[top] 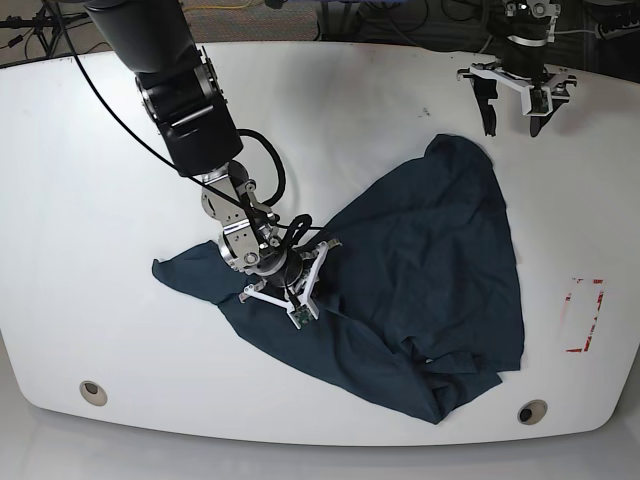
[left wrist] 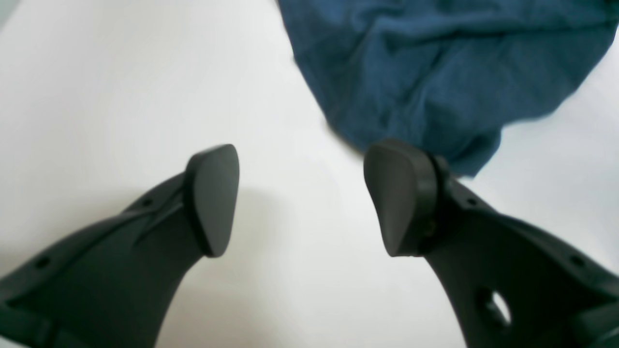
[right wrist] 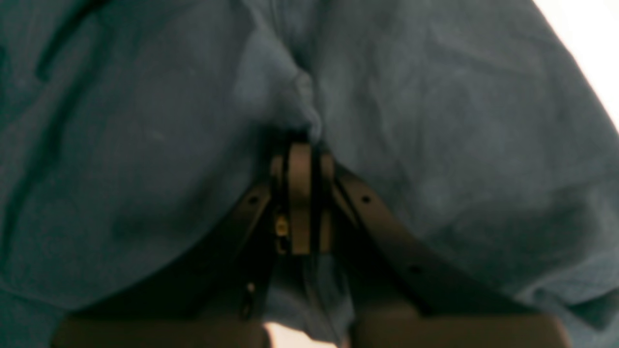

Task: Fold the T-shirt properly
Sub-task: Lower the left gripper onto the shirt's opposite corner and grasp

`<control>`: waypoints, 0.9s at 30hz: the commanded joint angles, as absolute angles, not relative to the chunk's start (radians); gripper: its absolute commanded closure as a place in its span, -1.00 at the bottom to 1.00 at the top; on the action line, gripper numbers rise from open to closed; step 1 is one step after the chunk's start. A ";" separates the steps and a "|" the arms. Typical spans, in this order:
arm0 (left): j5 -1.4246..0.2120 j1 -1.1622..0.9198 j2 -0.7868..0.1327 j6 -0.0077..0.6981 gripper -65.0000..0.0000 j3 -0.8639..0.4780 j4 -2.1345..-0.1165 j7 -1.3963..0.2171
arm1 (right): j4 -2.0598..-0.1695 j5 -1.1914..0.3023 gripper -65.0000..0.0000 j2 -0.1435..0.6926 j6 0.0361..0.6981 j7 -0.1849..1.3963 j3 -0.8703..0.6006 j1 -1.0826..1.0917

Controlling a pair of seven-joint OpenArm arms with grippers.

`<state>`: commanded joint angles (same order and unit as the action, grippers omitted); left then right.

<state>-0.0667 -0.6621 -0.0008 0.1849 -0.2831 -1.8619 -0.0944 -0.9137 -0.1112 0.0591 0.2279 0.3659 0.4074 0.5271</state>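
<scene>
The T-shirt (top: 420, 270) lies crumpled and spread across the middle and near-right part of the white table (top: 90, 170), one sleeve-like flap reaching out toward the left. The right gripper (top: 300, 275) is down on the shirt's left part, and its wrist view shows the jaws pressed together with a fold of blue cloth (right wrist: 300, 106) pinched at their tips. The left gripper (top: 515, 105) hangs over bare table at the far right, jaws spread wide with nothing between them, just beyond the shirt's upper corner (left wrist: 435, 72)
</scene>
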 joint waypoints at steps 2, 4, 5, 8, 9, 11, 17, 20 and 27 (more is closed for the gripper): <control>-0.068 -0.638 -0.001 0.185 -0.36 -0.263 -1.867 -0.185 | -0.928 -0.111 1.00 0.061 0.228 0.372 0.407 0.527; -0.090 -0.622 0.007 0.185 -0.52 -0.249 -1.870 -0.246 | -0.958 -0.111 1.00 0.064 0.228 0.374 0.407 0.521; -0.104 -0.618 0.016 0.185 -0.59 -0.246 -1.871 -0.262 | -0.969 -0.111 1.00 0.064 0.228 0.374 0.407 0.515; -0.163 -0.602 0.036 0.185 -0.79 -0.255 -1.882 -0.288 | -1.015 -0.111 1.00 0.065 0.228 0.378 0.407 0.493; -0.173 -0.601 0.039 0.185 -0.82 -0.255 -1.885 -0.289 | -1.023 -0.111 1.00 0.065 0.228 0.384 0.407 0.492; -0.194 -0.598 0.041 0.179 -0.82 -0.249 -1.882 -0.289 | -1.044 -0.111 1.00 0.074 0.228 0.410 0.407 0.487; -0.205 -0.568 0.042 0.179 -0.81 -0.249 -1.876 -0.289 | -1.066 -0.111 1.00 0.079 0.228 0.421 0.406 0.483; -0.205 -0.562 0.042 0.179 -0.81 -0.249 -1.863 -0.289 | -1.066 -0.111 1.00 0.079 0.228 0.421 0.406 0.483; -0.205 -0.526 0.061 0.179 -0.81 -0.249 -1.831 -0.337 | -1.081 -0.111 1.00 0.091 0.228 0.421 0.406 0.481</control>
<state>-0.2048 -0.5255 0.0606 0.1788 -0.2493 -1.8313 -0.3368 -1.0810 -0.1112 0.0913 0.2279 0.4212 0.4058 0.4810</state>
